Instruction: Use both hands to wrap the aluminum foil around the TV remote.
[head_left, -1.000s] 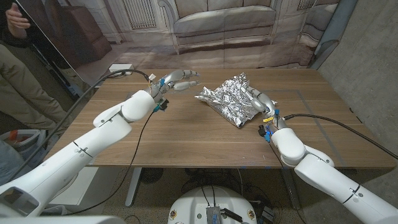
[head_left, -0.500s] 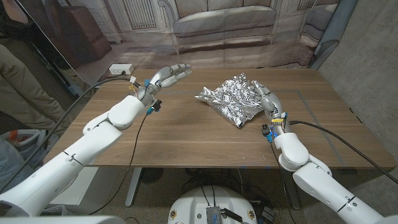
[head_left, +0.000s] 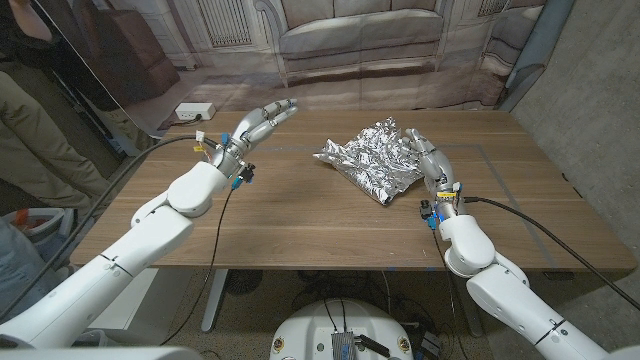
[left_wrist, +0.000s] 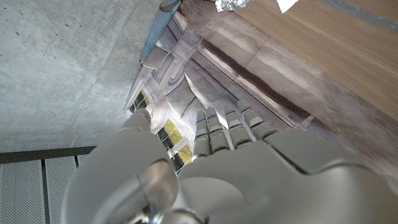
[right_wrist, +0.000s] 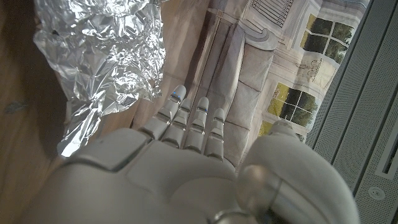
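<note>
Crinkled aluminum foil (head_left: 371, 159) is my landmark: my right hand (head_left: 428, 158) stands just beside its right edge, fingers straight and apart, gripping nothing; whether they touch the sheet I cannot tell. My left hand (head_left: 254, 126) hovers well to the foil's left, over the far part of the wooden bench (head_left: 300, 225), fingers stretched out and loosely spread, holding nothing. The foil lies bunched in a loose mound right of the bench's middle; I cannot see the remote.

The aluminum foil (head_left: 372, 159) is a crumpled, shiny silver bundle, bunched up and lying on the desk's (head_left: 300, 220) far middle part; the remote itself is hidden.
</note>
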